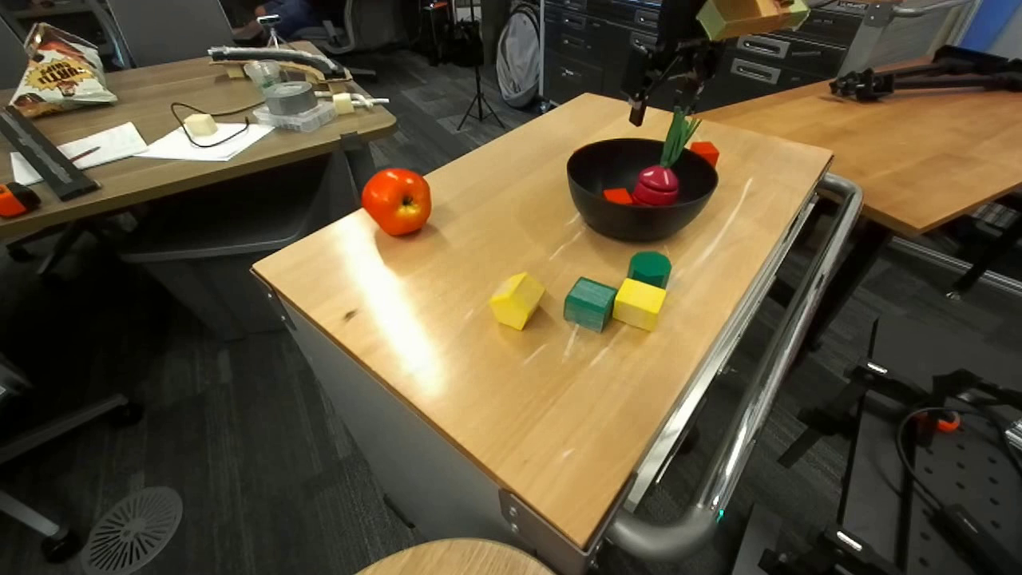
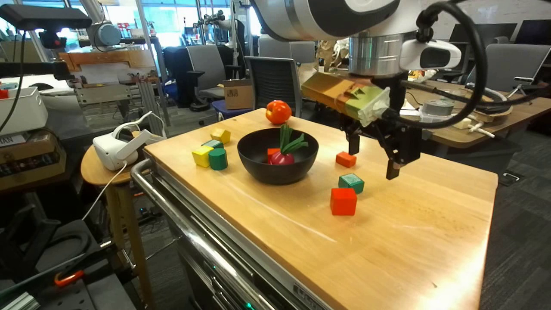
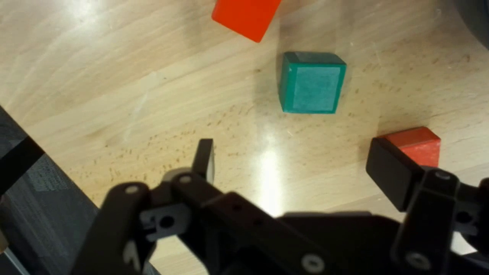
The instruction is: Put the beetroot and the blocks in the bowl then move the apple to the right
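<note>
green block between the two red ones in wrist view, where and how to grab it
Likely best from above, pinching the green block by its left and right sides as the wrist view shows them: its top has near-parallel straight edges there, gaps show beside both, and the open claw spreads roughly that way.

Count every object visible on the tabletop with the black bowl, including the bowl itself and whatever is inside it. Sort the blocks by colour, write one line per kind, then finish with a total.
Black bowl: 1
Beetroot: 1, inside the bowl
Apple: 1
Red blocks: 3, one of them inside the bowl
Green blocks: 3
Yellow blocks: 2
Total visible: 11
</note>
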Controlling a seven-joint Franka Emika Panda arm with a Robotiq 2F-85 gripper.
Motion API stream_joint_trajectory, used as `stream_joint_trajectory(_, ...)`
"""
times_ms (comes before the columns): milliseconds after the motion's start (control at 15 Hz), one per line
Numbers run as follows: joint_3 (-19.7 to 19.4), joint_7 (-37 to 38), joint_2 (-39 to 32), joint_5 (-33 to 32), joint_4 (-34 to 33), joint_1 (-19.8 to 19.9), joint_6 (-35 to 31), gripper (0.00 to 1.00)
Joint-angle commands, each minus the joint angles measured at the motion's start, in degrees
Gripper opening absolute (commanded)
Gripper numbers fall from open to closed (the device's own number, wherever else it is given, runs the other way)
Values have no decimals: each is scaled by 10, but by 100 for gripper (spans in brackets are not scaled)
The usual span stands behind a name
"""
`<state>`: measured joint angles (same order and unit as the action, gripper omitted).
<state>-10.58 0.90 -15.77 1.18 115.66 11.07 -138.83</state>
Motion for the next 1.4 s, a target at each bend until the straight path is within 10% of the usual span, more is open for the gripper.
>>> stream_joint_trajectory(0,6,-24,-28,14,-17,13,-7,100)
stream_joint_trajectory(467,21,-38,-64,30,-37,13,17,100)
stream_joint_trajectory(533,20,-34,-69,23,-38,11,14,75)
stream_joint_trajectory(1333,4,-21,-60,-30,-48,3,65,0)
